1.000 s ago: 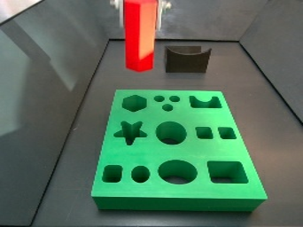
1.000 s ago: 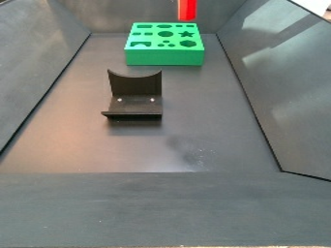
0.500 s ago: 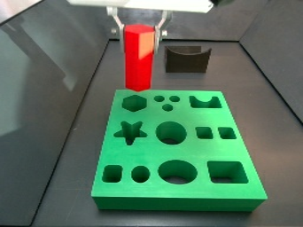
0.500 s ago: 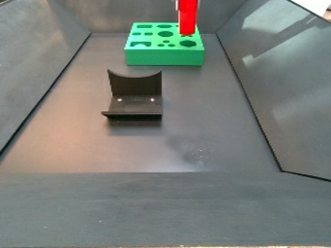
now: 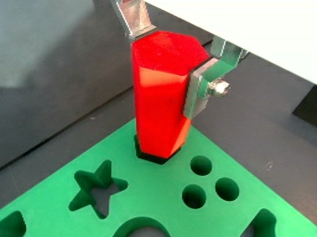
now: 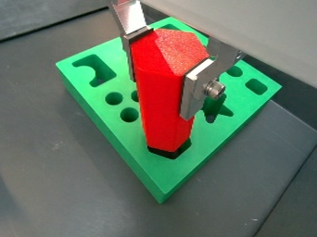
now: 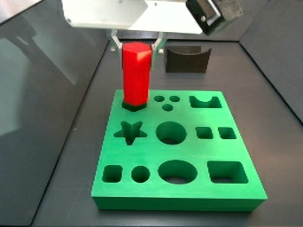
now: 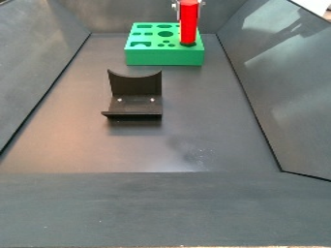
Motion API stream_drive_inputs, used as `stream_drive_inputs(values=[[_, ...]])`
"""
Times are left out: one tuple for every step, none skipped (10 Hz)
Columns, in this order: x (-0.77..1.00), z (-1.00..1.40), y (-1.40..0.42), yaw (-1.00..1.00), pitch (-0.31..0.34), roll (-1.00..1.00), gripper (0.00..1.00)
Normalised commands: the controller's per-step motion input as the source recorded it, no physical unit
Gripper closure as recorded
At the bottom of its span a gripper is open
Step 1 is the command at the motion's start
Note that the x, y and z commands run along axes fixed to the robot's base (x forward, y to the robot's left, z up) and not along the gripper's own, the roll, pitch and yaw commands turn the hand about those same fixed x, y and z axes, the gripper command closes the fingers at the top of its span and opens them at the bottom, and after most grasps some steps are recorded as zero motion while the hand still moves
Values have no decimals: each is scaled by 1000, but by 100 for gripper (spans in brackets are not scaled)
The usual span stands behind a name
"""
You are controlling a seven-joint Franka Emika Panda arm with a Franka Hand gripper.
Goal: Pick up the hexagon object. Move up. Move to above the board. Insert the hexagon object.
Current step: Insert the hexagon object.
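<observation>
- The gripper (image 5: 173,54) is hanging over the board's (image 7: 190,168) far corner, its silver fingers (image 6: 206,81) pinching the top of the red hexagon (image 6: 166,91) from two opposite sides.
- The hexagon is standing upright, its lower end just above the board's hexagonal hole in both wrist views; all of its length is rising clear above the green surface.
- In a side view the hexagon (image 7: 136,74) is standing at the board's far-left corner, just behind the star cut-out (image 7: 130,132).
- The board (image 8: 165,45) is lying flat on the dark floor at the far end of the bin, the hexagon (image 8: 189,21) just above it.
- The dark fixture (image 8: 132,95) is resting on the floor, well apart from the board.
</observation>
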Motion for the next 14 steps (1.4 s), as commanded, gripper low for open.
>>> stream_drive_inputs(values=[[-23,-243,-69,111,-24,0,100],[-29,-191,-46,94,-30,0,100],[-3,-140,-9,71,-27,0,100],[-11,-140,0,71,-6,0,100],[-14,-177,0,86,0,13,100],[-49,-223,0,77,-6,19,100],[-91,-269,-31,51,-17,31,100],[-137,-314,-103,31,-24,71,100],[-163,-423,-169,0,-29,104,100],[-283,-649,-280,0,-59,170,100],[-406,-857,-326,0,-100,207,100],[-400,-963,-409,0,-70,190,100],[-360,-1000,-480,143,-51,77,100],[-320,-1000,-466,271,-90,10,100]])
